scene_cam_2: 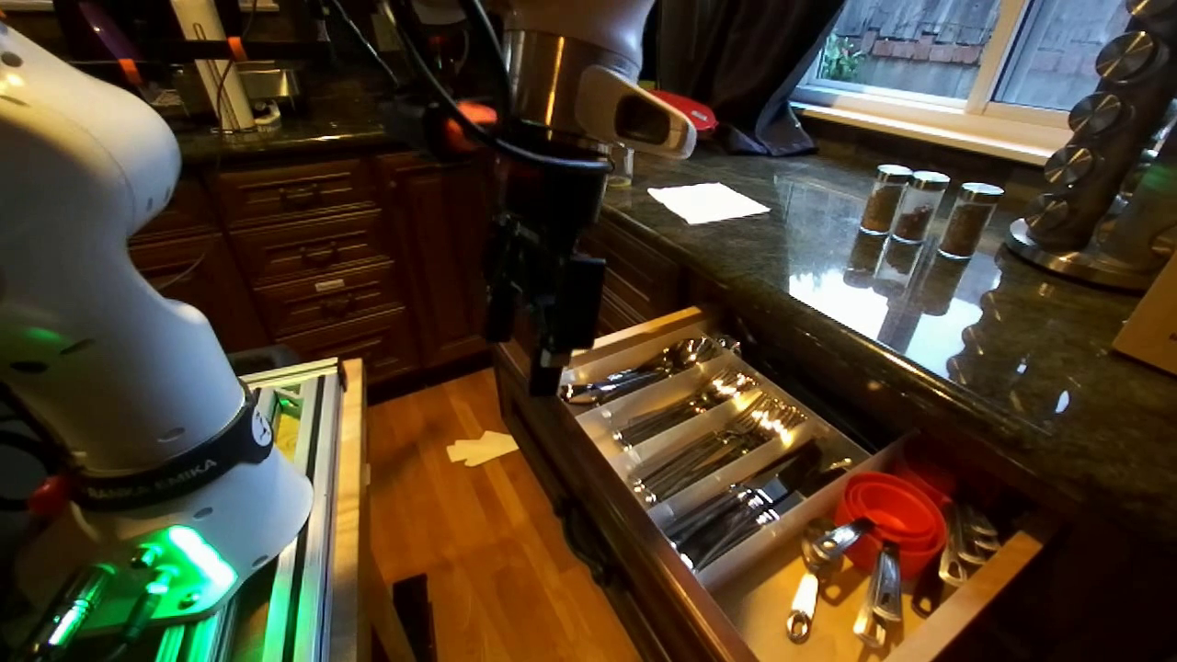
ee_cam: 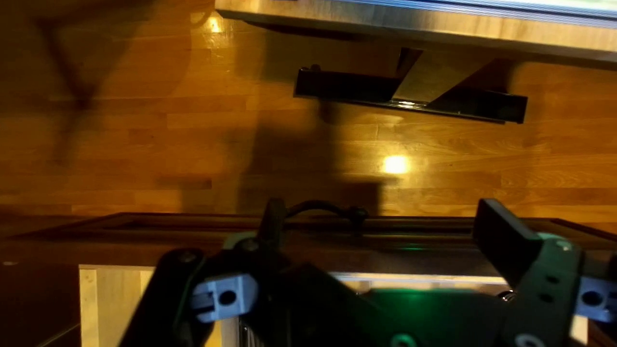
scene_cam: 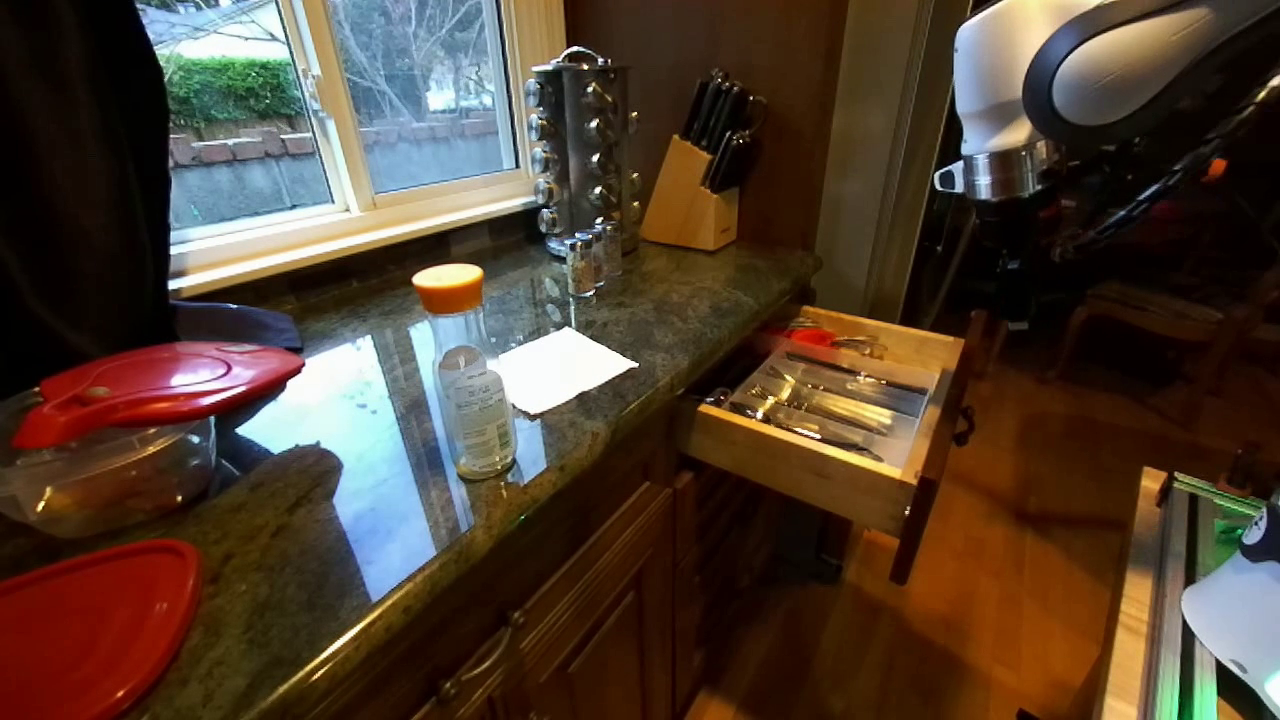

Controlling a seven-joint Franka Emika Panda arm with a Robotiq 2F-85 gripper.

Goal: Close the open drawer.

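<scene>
A: Where does everything stand?

B: The drawer (scene_cam: 800,465) is pulled well out, with the surface (scene_cam: 690,320) overhanging its back end. The end effector (ee_cam: 381,219) hangs above the drawer's front, fingers (ee_cam: 503,236) spread wide, holding nothing.

A: What could spoil the push?

B: Coming down too soon, I'd say. In the wrist view the fingers line up over the drawer's front panel (ee_cam: 409,255), and I can't tell whether they clear its outer face. Lowered there, they could jam on its top edge or drop into the cutlery (scene_cam_2: 708,455) inside.

A: And once in front?

B: A finger might snag the handle (ee_cam: 320,204) on the drawer's face, or a push far off its middle might make the drawer bind. The red measuring cups (scene_cam_2: 887,515) in the drawer could catch under the surface if they sit too high; their clearance is hard to judge.

A: What stands in the way?

B: The bench (ee_cam: 414,24) faces the drawer across a strip of floor (ee_cam: 144,168), so room looks tight. Up behind the drawer, on the surface, stand three spice jars (scene_cam_2: 919,210) and a knife block (scene_cam: 690,200); a wide swing might knock those.
</scene>
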